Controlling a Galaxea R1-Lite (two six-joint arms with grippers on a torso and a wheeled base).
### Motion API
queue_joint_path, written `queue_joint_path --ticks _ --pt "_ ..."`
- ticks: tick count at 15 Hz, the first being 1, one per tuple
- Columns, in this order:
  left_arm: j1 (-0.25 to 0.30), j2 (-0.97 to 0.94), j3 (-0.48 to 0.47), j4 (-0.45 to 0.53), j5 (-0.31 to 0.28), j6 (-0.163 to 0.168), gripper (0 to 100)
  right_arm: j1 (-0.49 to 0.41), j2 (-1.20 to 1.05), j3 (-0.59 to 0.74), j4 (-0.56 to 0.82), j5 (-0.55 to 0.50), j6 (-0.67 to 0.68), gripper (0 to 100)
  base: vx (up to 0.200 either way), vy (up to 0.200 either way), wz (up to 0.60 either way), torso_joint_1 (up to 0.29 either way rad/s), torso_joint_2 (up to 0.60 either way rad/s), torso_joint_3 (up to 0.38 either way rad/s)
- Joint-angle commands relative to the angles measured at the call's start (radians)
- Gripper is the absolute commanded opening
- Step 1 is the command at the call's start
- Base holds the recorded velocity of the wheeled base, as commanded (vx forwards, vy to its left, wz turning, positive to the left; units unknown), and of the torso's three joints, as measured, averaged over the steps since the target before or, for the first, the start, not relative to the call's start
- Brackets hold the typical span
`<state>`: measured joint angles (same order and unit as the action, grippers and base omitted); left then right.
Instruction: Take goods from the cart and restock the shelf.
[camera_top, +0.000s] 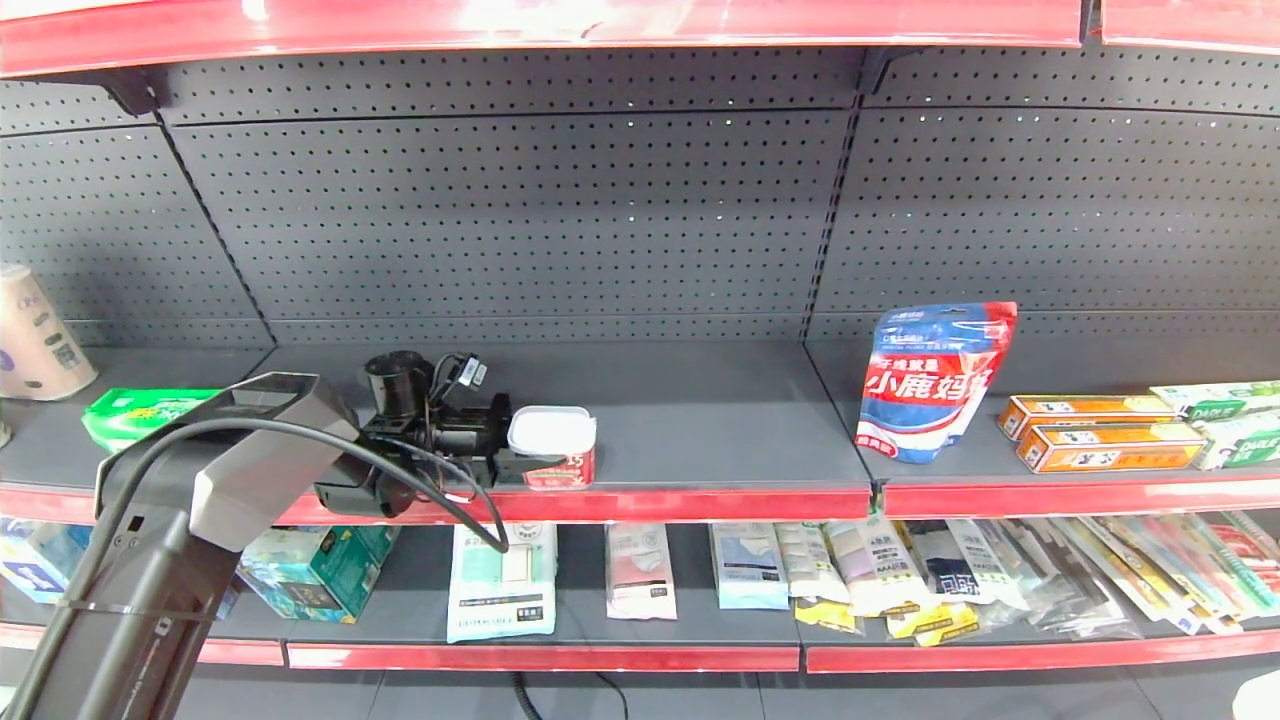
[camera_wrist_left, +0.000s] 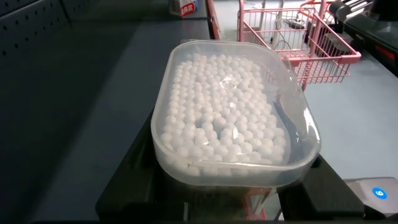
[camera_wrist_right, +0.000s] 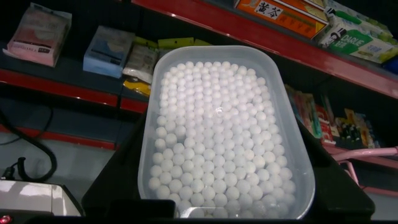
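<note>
A clear tub of white beads (camera_top: 552, 445) with a white lid and red label sits at the front edge of the middle shelf (camera_top: 700, 440). My left gripper (camera_top: 530, 462) is shut on it from the left. In the left wrist view the tub (camera_wrist_left: 230, 106) lies between dark fingers (camera_wrist_left: 124, 183). Whether it rests on the shelf or hovers just above, I cannot tell. My right gripper (camera_wrist_right: 227, 186) is shut on a second bead tub (camera_wrist_right: 221, 130), held low in front of the lower shelves. The pink cart (camera_wrist_left: 298, 37) stands off to the right.
A blue and red pouch (camera_top: 935, 380) stands right of the tub, with bare shelf between them. Orange boxes (camera_top: 1095, 430) lie farther right. A green pack (camera_top: 140, 412) and a paper roll (camera_top: 35, 345) are at the left. Several flat packs (camera_top: 870, 580) fill the lower shelf.
</note>
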<state>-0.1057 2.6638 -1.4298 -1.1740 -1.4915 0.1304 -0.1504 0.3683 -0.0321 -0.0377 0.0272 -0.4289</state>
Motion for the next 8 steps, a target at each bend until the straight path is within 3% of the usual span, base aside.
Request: queue_joint_path --ticks 1,8 --pt "0.0 0.001 0.002 0.001 0.0 -0.011 0 0.0 -0.002 0.0 -0.001 0.0 -0.001 0 0.0 0.0 0.0 0.0 0.0 0.0" --pt "-0.002 0.013 0.002 -0.016 0.007 -0.017 0 0.0 -0.002 0.0 -0.001 0.0 -0.001 0 0.0 0.0 0.0 0.0 0.0 0.0"
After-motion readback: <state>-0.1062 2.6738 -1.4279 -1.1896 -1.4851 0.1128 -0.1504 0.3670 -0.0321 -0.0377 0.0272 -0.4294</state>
